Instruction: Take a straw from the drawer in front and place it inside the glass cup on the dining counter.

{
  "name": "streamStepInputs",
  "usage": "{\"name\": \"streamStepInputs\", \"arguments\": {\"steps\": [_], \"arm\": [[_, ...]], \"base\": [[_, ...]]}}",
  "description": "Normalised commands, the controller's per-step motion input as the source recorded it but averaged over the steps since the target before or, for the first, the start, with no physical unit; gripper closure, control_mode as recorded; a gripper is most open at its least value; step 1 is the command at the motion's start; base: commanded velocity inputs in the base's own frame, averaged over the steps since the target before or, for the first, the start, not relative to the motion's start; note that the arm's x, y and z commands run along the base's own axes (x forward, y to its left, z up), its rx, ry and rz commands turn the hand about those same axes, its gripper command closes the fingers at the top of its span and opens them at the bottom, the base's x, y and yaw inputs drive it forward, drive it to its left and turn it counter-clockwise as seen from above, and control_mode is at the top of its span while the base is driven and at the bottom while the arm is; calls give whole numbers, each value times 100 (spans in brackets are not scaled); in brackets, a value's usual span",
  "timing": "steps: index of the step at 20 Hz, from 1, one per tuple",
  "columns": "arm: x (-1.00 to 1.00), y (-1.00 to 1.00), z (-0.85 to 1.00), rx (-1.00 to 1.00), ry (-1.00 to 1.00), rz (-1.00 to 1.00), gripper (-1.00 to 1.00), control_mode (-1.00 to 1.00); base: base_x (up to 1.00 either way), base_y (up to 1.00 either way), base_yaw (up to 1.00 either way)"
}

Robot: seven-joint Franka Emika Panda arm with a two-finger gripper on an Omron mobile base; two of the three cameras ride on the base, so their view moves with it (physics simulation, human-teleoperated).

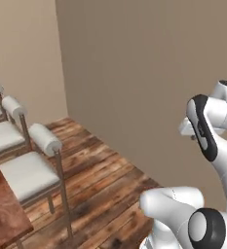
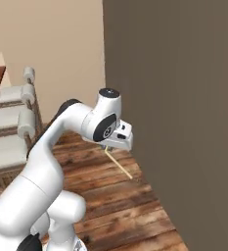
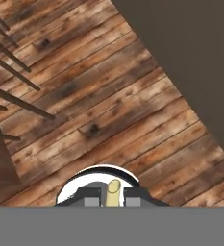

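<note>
Three white-cushioned stools (image 1: 29,172) stood in a row at 9 o'clock on plank floor (image 1: 105,180); grey-brown wall (image 1: 144,73) at 12–3 o'clock.

The floor (image 3: 108,96) is showing rough-looking, worn brown wood planks with dark knots. The stools (image 1: 29,172) at the left of the left base view are wearing soft white cushion cloth on thin brownish frames. The dining counter (image 1: 3,214) is looking like mottled reddish wood, slightly glossy. The straw (image 2: 119,165) is looking matt and pale yellow. The wall (image 1: 144,73) is appearing smooth and matt.
</note>
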Motion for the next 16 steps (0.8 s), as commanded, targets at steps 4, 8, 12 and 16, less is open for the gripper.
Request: {"name": "streamStepInputs", "arguments": {"steps": [4,8,12,16], "arm": [[0,0,0,0,0,0,100,100],[0,0,0,0,0,0,100,100],[0,0,0,0,0,0,100,100],[0,0,0,0,0,0,100,100]], "base": [[33,0,76],[19,31,63],[51,17,53],[44,-37,58]]}}
